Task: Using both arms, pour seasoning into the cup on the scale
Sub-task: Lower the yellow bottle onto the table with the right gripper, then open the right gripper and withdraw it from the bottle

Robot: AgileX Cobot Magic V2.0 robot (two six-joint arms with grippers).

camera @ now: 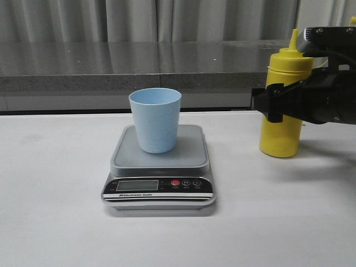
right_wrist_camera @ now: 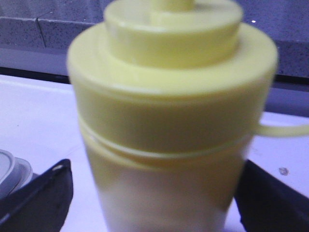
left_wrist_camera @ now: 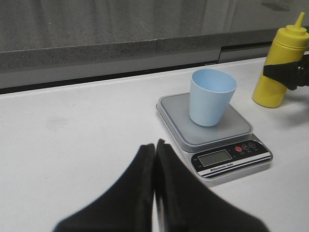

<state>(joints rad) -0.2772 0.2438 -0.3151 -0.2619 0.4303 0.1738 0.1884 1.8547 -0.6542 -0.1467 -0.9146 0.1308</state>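
Observation:
The yellow seasoning bottle (camera: pixel 281 133) stands upright on the table to the right of the scale (camera: pixel 189 153). The pale blue cup (camera: pixel 156 119) stands upright on the scale's platform. My right gripper (camera: pixel 273 105) reaches in from the right at mid-height of the bottle. In the right wrist view the bottle (right_wrist_camera: pixel 169 121) fills the space between the spread fingers of the gripper (right_wrist_camera: pixel 154 193), with a gap showing on one side. My left gripper (left_wrist_camera: pixel 155 145) is shut and empty, above the table to the left of the scale (left_wrist_camera: pixel 227 157) and short of the cup (left_wrist_camera: pixel 210 96).
A grey stone ledge (camera: pixel 83 67) runs along the back of the white table. The scale's display (camera: pixel 136 185) looks blank. The left arm is out of the front view.

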